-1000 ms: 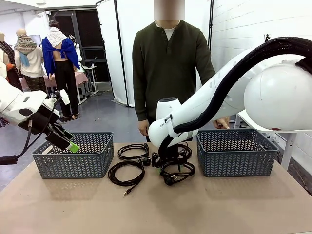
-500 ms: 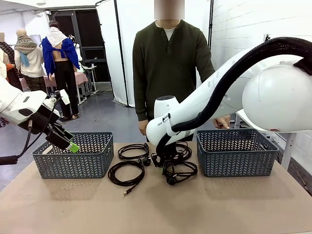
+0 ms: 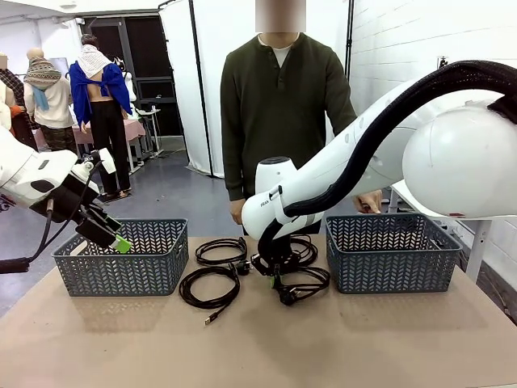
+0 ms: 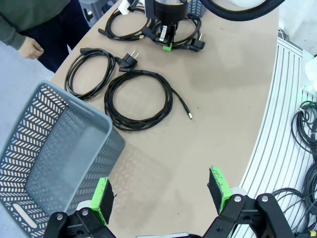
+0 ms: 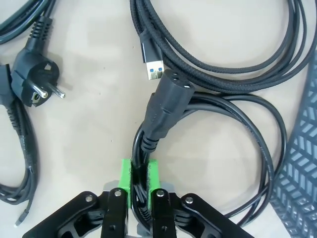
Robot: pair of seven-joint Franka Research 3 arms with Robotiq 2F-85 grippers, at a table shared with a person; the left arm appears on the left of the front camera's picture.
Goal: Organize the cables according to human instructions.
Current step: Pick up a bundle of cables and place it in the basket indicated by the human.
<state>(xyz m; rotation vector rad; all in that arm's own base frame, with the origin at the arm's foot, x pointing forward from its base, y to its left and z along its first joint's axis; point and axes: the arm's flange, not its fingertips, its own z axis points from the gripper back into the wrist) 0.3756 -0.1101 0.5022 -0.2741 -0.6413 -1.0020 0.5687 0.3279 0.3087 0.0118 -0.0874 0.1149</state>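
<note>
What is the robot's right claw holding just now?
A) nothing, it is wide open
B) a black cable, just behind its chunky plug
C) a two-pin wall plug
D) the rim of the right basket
B: in the right wrist view the right gripper has its green pads shut on the black cable, pinching the cord just behind the plug.

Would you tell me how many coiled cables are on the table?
4: the far-left cable and near-left cable lie free; the rear cable sits behind the right gripper, which pinches the gripped cable.
</note>
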